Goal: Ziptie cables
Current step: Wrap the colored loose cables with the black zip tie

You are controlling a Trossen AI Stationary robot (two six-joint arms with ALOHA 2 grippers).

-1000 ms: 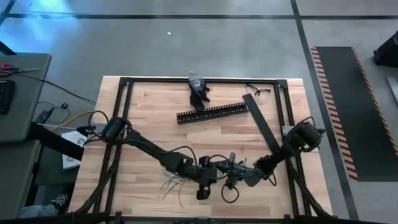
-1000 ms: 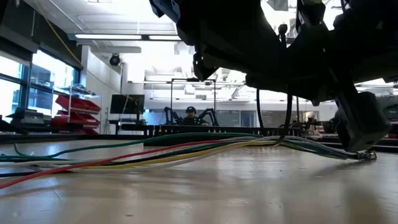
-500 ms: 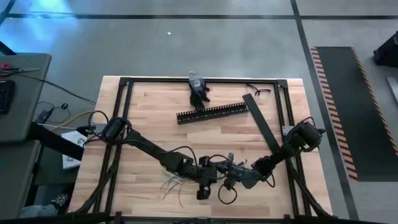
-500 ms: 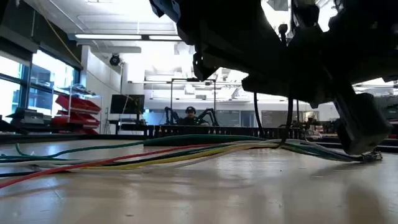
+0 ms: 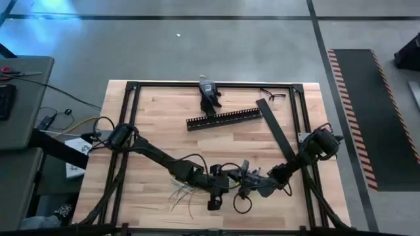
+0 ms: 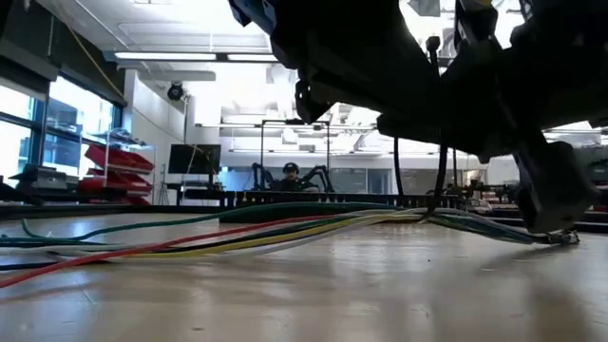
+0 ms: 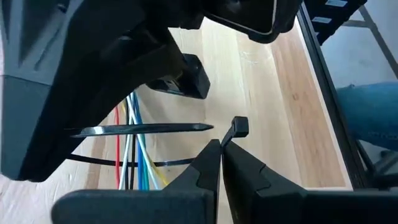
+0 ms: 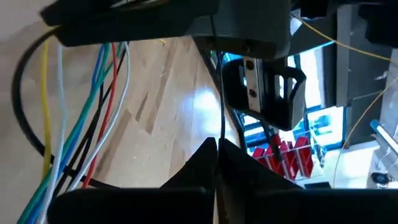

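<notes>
Both grippers meet low over the near middle of the table [image 5: 151,124]. The left gripper [image 7: 221,146] is clenched on the head end of a black ziptie [image 7: 235,127], whose square head sticks out just past the fingertips. The right gripper [image 8: 217,144] is pinched tight on a thin black strap that runs straight up from its tips. Between and under them lie the cables [image 6: 237,233], a loose bundle of green, red, yellow, blue and pale strands stretched flat along the wood toward the left arm's side. A ziptie strap [image 7: 143,129] crosses over them. Farther back sit a comb-edged duct [image 5: 223,119] and a flat lid strip [image 5: 275,134].
</notes>
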